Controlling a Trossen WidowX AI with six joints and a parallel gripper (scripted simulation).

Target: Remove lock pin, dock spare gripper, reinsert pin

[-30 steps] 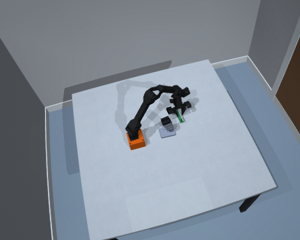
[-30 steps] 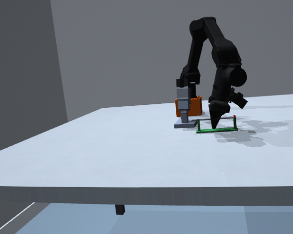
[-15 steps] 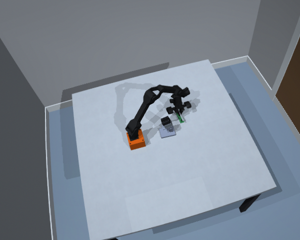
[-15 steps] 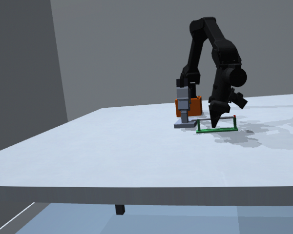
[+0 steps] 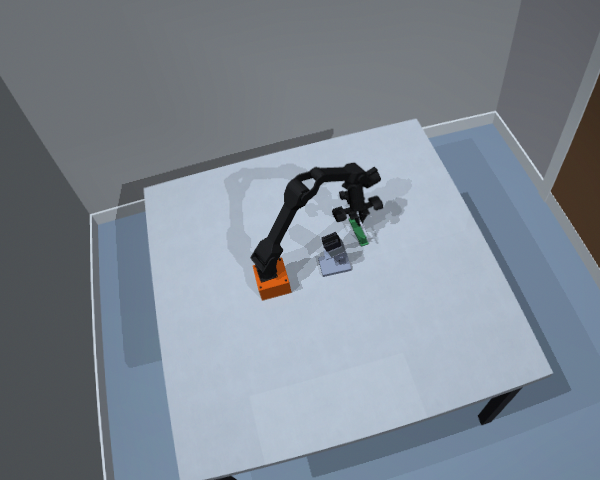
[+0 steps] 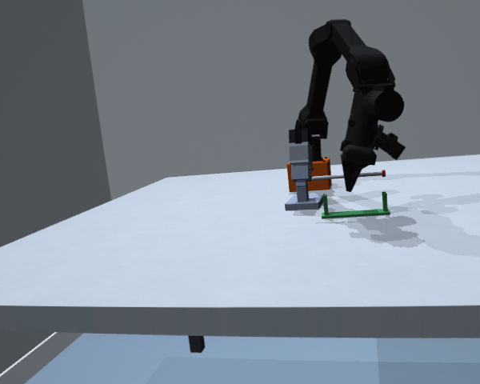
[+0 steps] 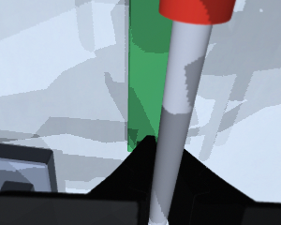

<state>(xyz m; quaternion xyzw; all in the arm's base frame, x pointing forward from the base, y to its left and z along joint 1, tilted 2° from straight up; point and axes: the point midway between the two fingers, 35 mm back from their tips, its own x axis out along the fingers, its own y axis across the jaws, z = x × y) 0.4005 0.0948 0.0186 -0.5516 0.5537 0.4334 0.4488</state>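
Note:
My gripper (image 5: pixel 361 222) (image 6: pixel 349 190) (image 7: pixel 156 143) is shut on the lock pin (image 6: pixel 368 174) (image 7: pixel 180 89), a grey rod with a red head. The pin is roughly level, above the green rack (image 5: pixel 361 237) (image 6: pixel 356 214) (image 7: pixel 145 84) and clear of its two posts. The pin's headless end points toward the mount (image 5: pixel 334 268) (image 6: pixel 294 206); whether it touches it cannot be told. The spare gripper (image 5: pixel 331 241) (image 6: pixel 299 152), grey with a black top, stands upright on the mount's socket (image 6: pixel 300 171). The socket's cross hole is not visible.
The orange arm base (image 5: pixel 275 287) (image 6: pixel 321 182) stands behind the mount in the exterior view. The green rack stands beside the mount, below my fingers. A dark-edged corner of a grey-blue part (image 7: pixel 19 171) shows at the lower left of the wrist view.

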